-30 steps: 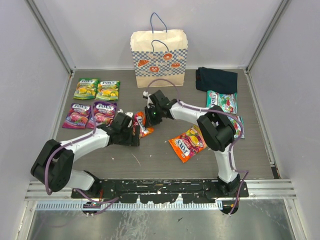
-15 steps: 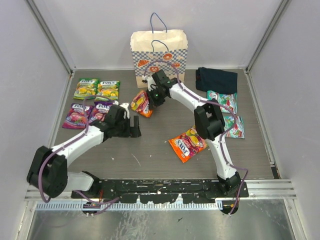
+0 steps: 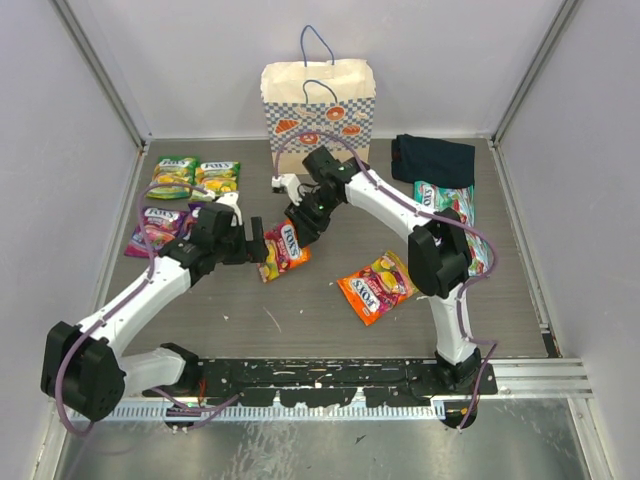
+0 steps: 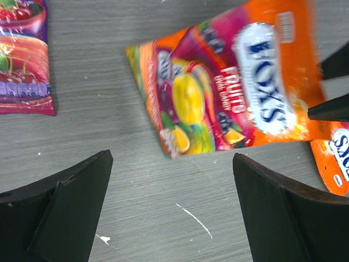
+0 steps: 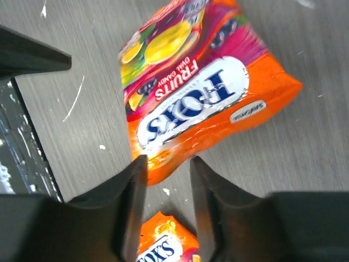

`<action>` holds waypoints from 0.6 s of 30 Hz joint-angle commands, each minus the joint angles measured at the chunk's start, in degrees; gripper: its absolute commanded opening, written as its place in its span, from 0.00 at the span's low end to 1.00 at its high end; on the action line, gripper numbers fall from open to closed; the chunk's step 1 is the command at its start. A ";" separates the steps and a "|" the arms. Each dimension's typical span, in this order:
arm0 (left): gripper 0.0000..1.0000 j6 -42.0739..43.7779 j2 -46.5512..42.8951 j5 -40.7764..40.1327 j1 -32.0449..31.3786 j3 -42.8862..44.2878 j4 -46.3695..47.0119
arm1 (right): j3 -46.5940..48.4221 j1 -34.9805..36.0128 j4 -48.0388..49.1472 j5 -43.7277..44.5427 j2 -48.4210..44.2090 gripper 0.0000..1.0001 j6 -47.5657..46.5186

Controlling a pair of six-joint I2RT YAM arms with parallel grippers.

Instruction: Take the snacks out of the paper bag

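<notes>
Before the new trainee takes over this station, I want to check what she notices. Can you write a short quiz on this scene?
1. True or false: the paper bag lies flat on its side.
2. Which thing shows in both wrist views? A navy cloth; B orange pouch; C teal-white pouch.
3. Fill in: the left end effector has its fingers ____ (open or shut).
Key: 1 false, it stands upright; 2 B; 3 open.

Grey wood-grain table (image 3: 320,322) — pale plain walls (image 3: 200,60) around — metal rail (image 3: 540,378) in front.
</notes>
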 commanded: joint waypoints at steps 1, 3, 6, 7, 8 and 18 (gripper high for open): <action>0.93 0.25 0.48 -1.66 0.25 3.33 0.36 | 11.73 -0.72 -5.20 2.53 3.39 0.55 -7.04; 0.91 0.42 2.71 -2.28 0.25 3.01 1.42 | 18.47 -1.76 -4.27 8.91 7.74 0.61 -2.54; 0.91 0.72 5.38 -2.71 -0.04 3.38 2.09 | 26.64 -3.70 -1.01 21.23 10.24 0.63 8.23; 0.91 1.08 6.33 -2.66 -0.28 3.28 2.50 | 25.49 -4.38 2.10 25.04 8.89 0.65 13.26; 0.91 1.48 7.25 -2.54 -0.35 3.16 2.89 | 21.30 -4.81 7.05 27.94 5.82 0.69 17.58; 0.83 5.00 14.85 -3.84 -0.62 6.14 1.93 | -45.52 0.50 52.52 44.87 -33.14 0.74 69.98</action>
